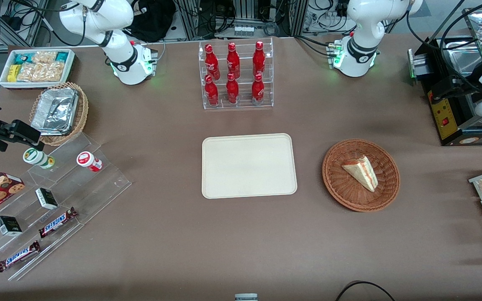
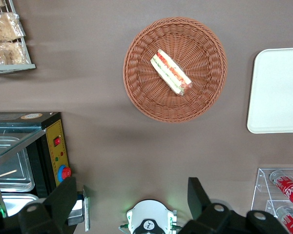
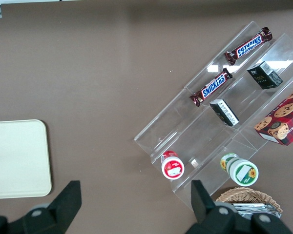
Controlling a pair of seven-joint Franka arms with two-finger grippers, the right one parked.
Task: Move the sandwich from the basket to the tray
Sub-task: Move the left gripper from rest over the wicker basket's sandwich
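Nothing's been grabbed yet. The small triangular sandwich wedge of pale bread with red-orange and green filling (image 1: pixel 361 172) is lying in the middle of the round reddish-brown wicker basket (image 1: pixel 337 188), toward the working arm's end of the brown counter (image 1: pixel 224 242). The flat cream-beige rectangular tray (image 1: pixel 249 165) sits just beside the basket, toward the middle of the counter, with nothing on it.

The left arm's claw (image 2: pixel 132 184) hangs high above the counter with its two fingers spread wide apart, gripping nothing. From its wrist camera the basket and sandwich are below it but off-centre, not between the fingers.

Stuff I'd worry about from here:

- The sandwich lies at a diagonal. If the claw drops without turning to match, I'd guess the fingers land on the pointed ends instead of the flat bread faces, and it twists or pops out.
- It's soft and layered. Squeeze too hard and the filling probably squishes out; too light and a slice could slide off on the lift.
- The basket is light wicker with a raised rim. A finger clipping the weave could shove the whole basket along or snag it and drag it up.
- The carry to the tray is short. A release from too high could flip the wedge or bounce it over the low rim.
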